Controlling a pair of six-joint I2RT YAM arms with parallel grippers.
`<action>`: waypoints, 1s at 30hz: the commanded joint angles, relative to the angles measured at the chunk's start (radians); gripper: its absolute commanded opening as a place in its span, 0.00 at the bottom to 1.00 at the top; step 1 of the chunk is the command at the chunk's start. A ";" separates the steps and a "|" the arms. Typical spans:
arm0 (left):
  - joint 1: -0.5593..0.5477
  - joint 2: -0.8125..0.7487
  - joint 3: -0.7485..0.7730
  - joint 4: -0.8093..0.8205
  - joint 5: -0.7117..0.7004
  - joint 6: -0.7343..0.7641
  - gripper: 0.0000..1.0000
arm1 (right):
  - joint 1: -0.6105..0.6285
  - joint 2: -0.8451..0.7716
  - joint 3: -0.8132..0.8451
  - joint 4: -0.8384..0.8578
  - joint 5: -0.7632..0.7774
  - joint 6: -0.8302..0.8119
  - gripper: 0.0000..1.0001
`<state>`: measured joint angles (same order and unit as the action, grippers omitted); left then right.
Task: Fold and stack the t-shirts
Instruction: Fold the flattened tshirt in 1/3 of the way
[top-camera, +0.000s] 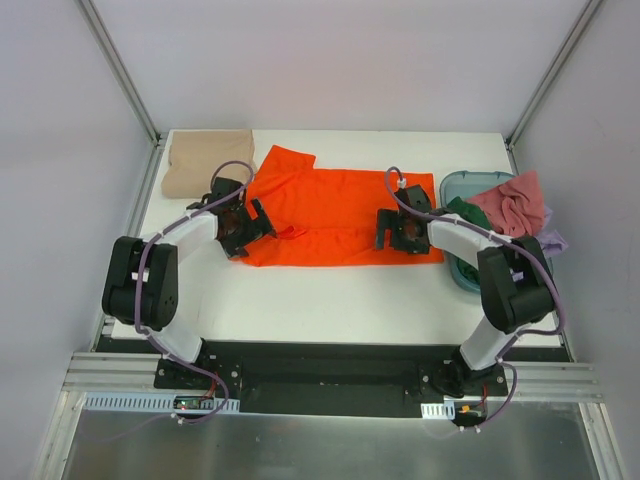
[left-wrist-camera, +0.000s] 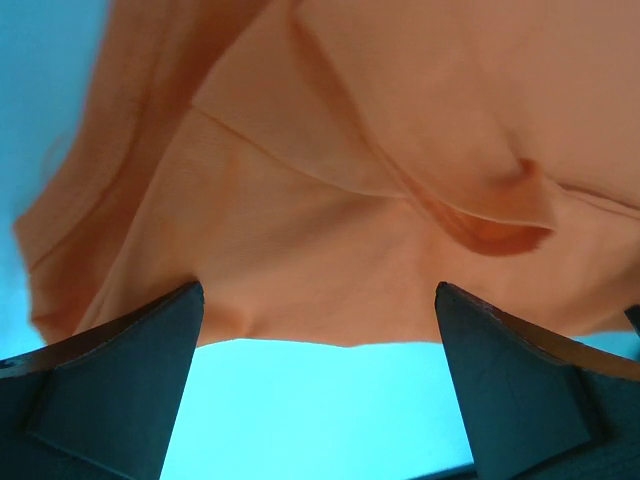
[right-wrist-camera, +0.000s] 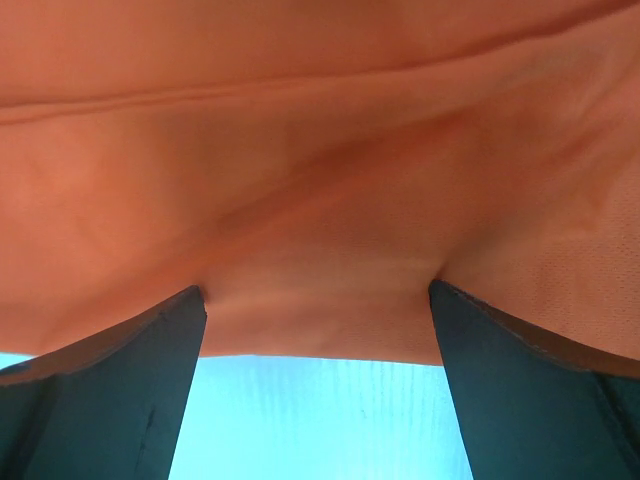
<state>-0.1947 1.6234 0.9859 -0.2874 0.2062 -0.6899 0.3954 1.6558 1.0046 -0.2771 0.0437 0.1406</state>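
1. The teal tub (top-camera: 455, 183) on the right holds a pink shirt (top-camera: 512, 203), a dark green one (top-camera: 463, 211) and a lilac one (top-camera: 553, 243), which hangs over the rim.
2. The table (top-camera: 330, 300) is white with pale walls around it. The orange shirt (top-camera: 330, 215) is spread out mid-table, and the tan shirt (top-camera: 208, 160) is folded in the far-left corner.
3. That's five shirts, one tub and two claws. The left claw (top-camera: 252, 236) and right claw (top-camera: 383, 231) are both spread wide at the orange shirt's ends.

White table (top-camera: 330, 300), pretty plain. An orange t-shirt (top-camera: 330, 215) is spread flat across the middle of the frame, a folded tan-beige shirt (top-camera: 205, 160) sits in the table's upper left corner, and a teal tub (top-camera: 461, 181) stands at the right edge, maybe hanging over it a bit.
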 joint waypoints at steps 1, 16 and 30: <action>0.024 -0.013 -0.079 0.013 -0.133 0.004 0.99 | -0.018 0.035 0.011 -0.050 0.045 -0.004 0.96; 0.028 -0.492 -0.533 -0.123 -0.200 -0.128 0.99 | -0.012 -0.313 -0.400 0.001 -0.186 0.065 0.96; 0.026 -0.970 -0.527 -0.210 -0.094 -0.116 0.99 | 0.396 -0.571 -0.299 0.194 -0.373 -0.479 0.96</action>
<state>-0.1730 0.6621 0.3866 -0.4767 0.0757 -0.8299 0.7090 1.0813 0.6128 -0.2825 -0.1776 -0.0444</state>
